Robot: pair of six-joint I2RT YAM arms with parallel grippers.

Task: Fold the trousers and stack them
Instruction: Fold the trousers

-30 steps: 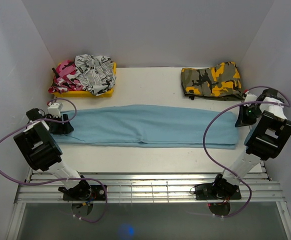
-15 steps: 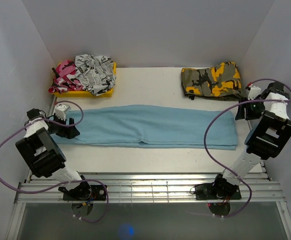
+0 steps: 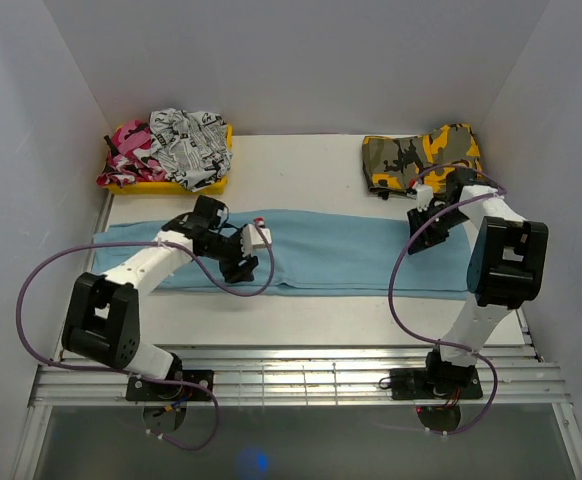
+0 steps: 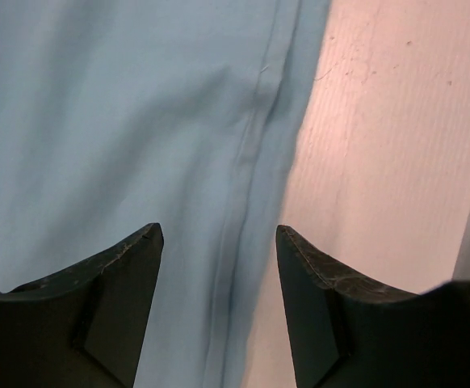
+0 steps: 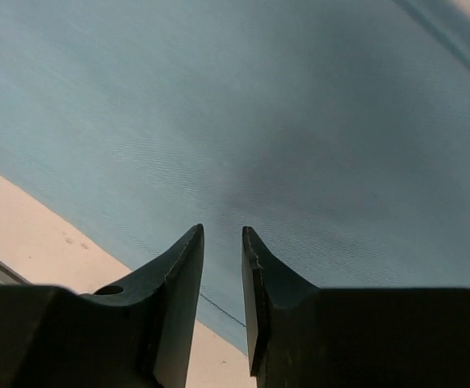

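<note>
The light-blue trousers (image 3: 351,255) lie flat and long across the middle of the table. My left gripper (image 3: 244,266) hovers over their near edge, left of centre. In the left wrist view the left gripper (image 4: 219,234) is open wide; a seam of the trousers (image 4: 138,121) and bare table show between its fingers. My right gripper (image 3: 420,241) is over the right part of the cloth, near its far edge. The right wrist view shows the right gripper (image 5: 223,234) with only a narrow gap, nothing in it, above the trousers (image 5: 283,121).
A yellow tray (image 3: 176,187) at the back left holds a pink camouflage garment and a black-and-white printed one (image 3: 186,140). A folded yellow-and-olive camouflage garment (image 3: 421,160) lies at the back right. Walls stand close on three sides; metal rails (image 3: 291,375) run along the near edge.
Both arms have swung inward from the two ends of the trousers to positions over the cloth. The trousers' ends now lie free on the table.
</note>
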